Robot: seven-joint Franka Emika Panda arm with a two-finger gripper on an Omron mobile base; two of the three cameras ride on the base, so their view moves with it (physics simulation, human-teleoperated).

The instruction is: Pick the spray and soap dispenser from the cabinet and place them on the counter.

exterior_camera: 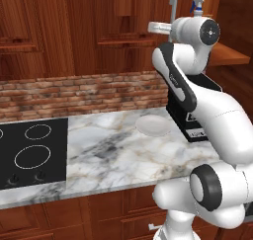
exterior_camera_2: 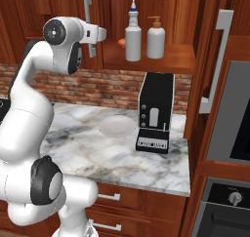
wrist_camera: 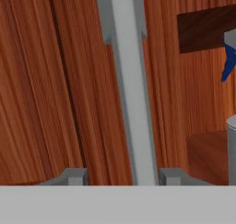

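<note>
cabinet (exterior_camera_2: pixel 185 16): glossy reddish wood | counter (exterior_camera_2: pixel 97 148): polished veined marble

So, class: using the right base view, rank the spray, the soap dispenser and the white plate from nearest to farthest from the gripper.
1. The spray, on the cabinet shelf right of the gripper.
2. The soap dispenser, further right beside it.
3. The white plate, down on the counter.

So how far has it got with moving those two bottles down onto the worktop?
Done: the cabinet stands open. In hand: nothing yet; the gripper sits open at the door's silver handle. Left: both bottles. The spray and the soap dispenser stand side by side on the shelf, and the counter holds only a white plate and a black appliance.
</note>
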